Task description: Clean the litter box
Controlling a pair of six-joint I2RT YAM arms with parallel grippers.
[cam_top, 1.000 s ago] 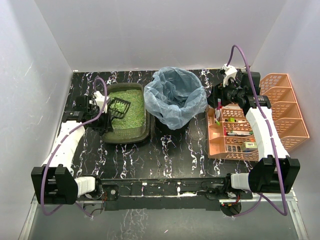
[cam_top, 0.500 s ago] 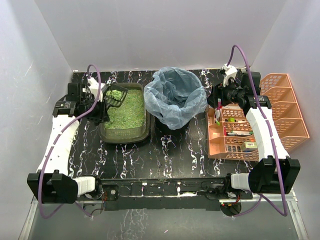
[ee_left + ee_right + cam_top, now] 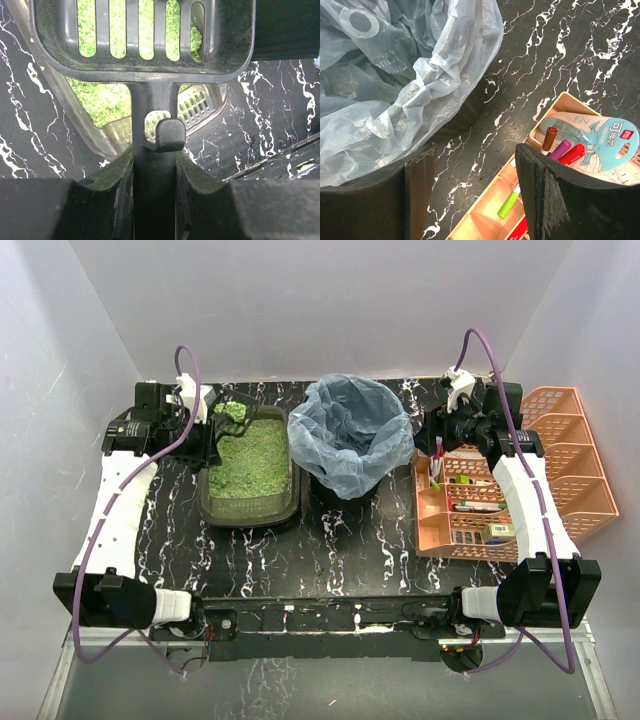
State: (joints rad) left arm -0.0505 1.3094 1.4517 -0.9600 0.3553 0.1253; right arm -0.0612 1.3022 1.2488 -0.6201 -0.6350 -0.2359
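**Spatial relation governing the next move**

1. The litter box (image 3: 250, 514) is lying on the table (image 3: 340, 550) at the 9 o'clock side of the top view. Its long axis is running from 12 o'clock to 6 o'clock, and green litter is covering its floor.
2. The left gripper (image 3: 203, 432) is hovering at the box's 11 o'clock corner. In the left wrist view its jaws are pinching the dark handle of the scoop (image 3: 150, 76), one finger on each side, with the slotted bowl projecting straight ahead of the fingertips.
3. In the top view the scoop bowl is pointing toward roughly 2 o'clock from the jaws. It is carrying a clump of litter above the box's 12 o'clock end.
4. The lined bin (image 3: 380, 455) is standing just beside the box, at 3 o'clock from the loaded scoop. The judged next move is therefore a sideways carry toward 3 o'clock across the box's far right corner, with the bowl kept level.
5. The left arm is the nearer arm to both scoop and box, so it is the one placed to make the carry.
6. The right gripper (image 3: 475, 190) is hanging with its jaws spread and gripping nothing, between the bin at its 9 o'clock and the orange organiser (image 3: 560, 480) at its 3 o'clock.
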